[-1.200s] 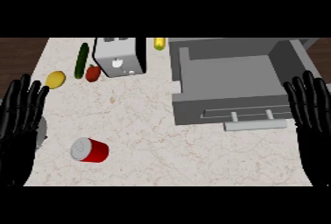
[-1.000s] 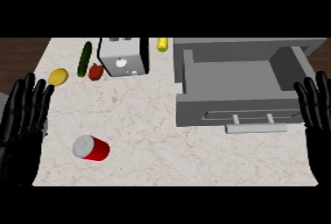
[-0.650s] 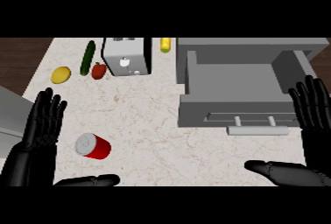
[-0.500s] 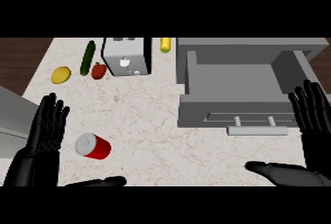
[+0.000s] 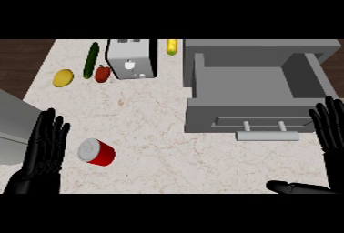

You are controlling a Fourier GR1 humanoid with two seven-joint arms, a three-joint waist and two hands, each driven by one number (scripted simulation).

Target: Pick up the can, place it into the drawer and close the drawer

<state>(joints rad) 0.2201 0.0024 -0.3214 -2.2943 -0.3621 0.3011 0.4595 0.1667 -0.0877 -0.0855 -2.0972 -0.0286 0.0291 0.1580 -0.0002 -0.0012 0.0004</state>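
Observation:
A red can (image 5: pixel 96 152) with a silver lid lies tilted on the marble counter at the lower left. My left hand (image 5: pixel 45 154) stands open just left of it, fingers straight up, a small gap between them. The grey drawer (image 5: pixel 255 91) is pulled open at the upper right, its inside bare, its handle (image 5: pixel 267 135) at the front. At the right edge my right hand (image 5: pixel 330 129) is open beside the drawer's front corner, with its thumb (image 5: pixel 295 187) showing low down.
A toaster (image 5: pixel 132 60) stands at the back. Left of it lie a cucumber (image 5: pixel 90 59), a red fruit (image 5: pixel 102 73) and a lemon (image 5: pixel 63 78). A yellow item (image 5: pixel 172 46) lies by the drawer's back corner. A grey panel (image 5: pixel 12 125) fills the left edge.
Both hands have moved only a little, the left one still beside the can. The view has shifted slightly. The can and the drawer have not moved.

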